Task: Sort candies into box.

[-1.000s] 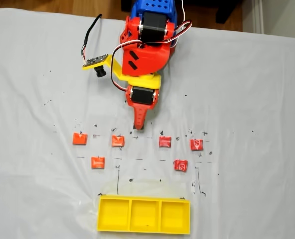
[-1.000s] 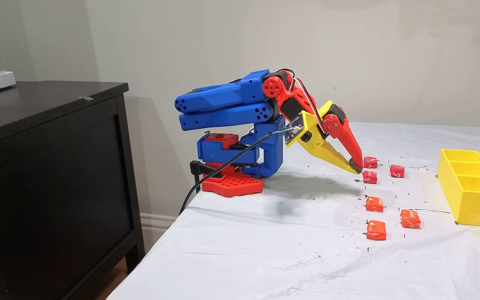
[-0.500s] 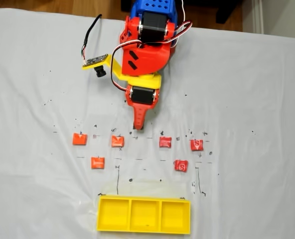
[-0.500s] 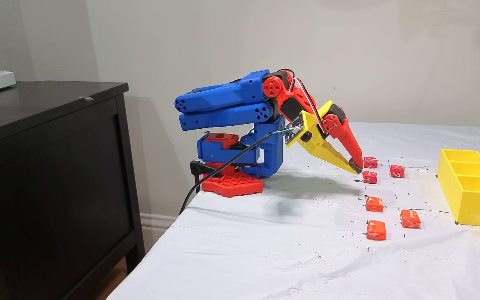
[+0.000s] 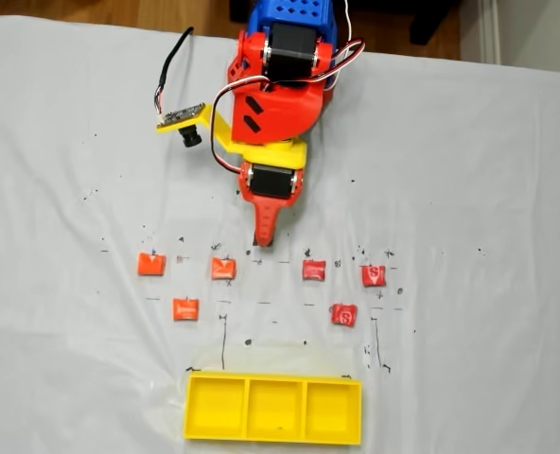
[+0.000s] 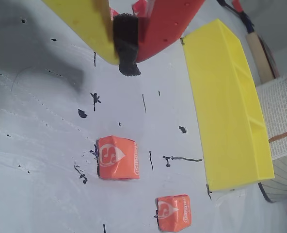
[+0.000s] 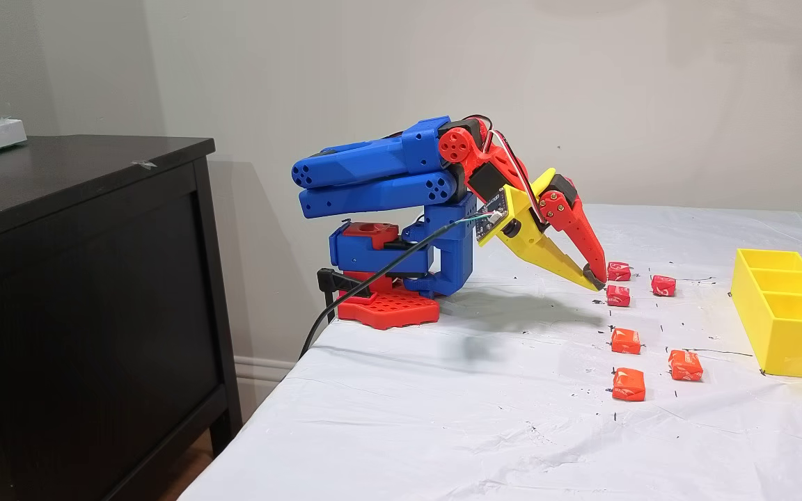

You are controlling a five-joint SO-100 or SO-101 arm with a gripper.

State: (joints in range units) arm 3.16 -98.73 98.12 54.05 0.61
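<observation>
1. Kept the red-and-yellow plastic two-finger gripper (image 5: 262, 241) closed on nothing in a fixed view from above, tip low over the white table cloth (image 5: 469, 170). Found no shift against the pictures from a second before, so judged the sorting not yet begun. Counted six small square wrapped candies on the cloth: three orange to the left, nearest the tip an orange wrapped candy (image 5: 223, 269), and three red to the right, nearest a red wrapped candy (image 5: 314, 270). Found the shallow yellow plastic three-compartment box (image 5: 272, 379) empty, well apart beyond both rows.

2. Showed, in the wrist view, both fingers meeting at a black pad, with no candy between. Placed two orange candies below the tip, apart from it, and the box's long wall (image 6: 226, 111) to the right.

3. Confirmed the same stillness in a fixed view from the side. Noted a black wooden cabinet (image 7: 81, 243) behind the arm, clear of its reach. Judged nothing blocking the way to the box, though the neighbouring candies could be nudged on descent.
</observation>
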